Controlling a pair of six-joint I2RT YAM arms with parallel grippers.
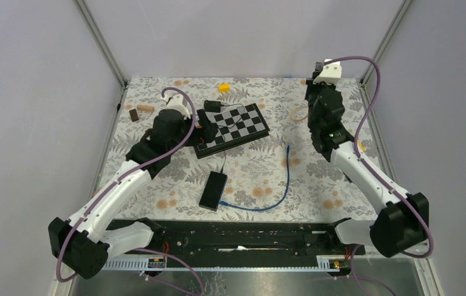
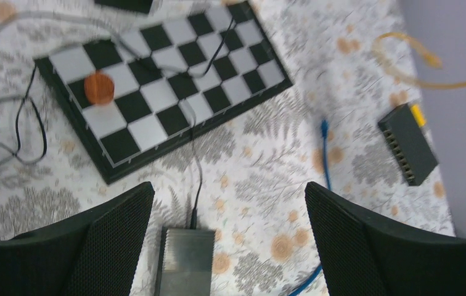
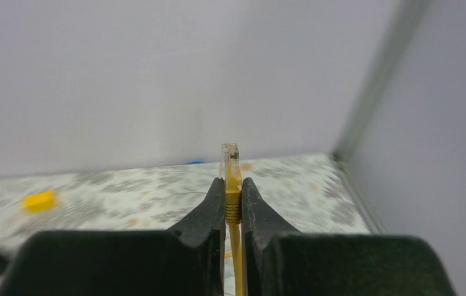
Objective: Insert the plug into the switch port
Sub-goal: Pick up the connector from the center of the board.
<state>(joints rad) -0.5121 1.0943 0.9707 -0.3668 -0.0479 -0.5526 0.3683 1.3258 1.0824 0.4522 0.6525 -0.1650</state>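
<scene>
My right gripper is shut on the yellow plug. Its clear tip sticks out past the fingertips and its yellow cable runs back between the fingers. In the top view this gripper is raised at the back right, near the loose yellow cable loop. The dark switch, with its row of ports along one side, lies on the table at the right of the left wrist view; the right arm hides it from above. My left gripper hangs open with nothing between its fingers, by the chessboard's left end.
A chessboard with an orange disc lies mid-table. A black power brick with a thin black lead and a blue cable lie in front of it. A yellow block and wooden pieces sit at the back.
</scene>
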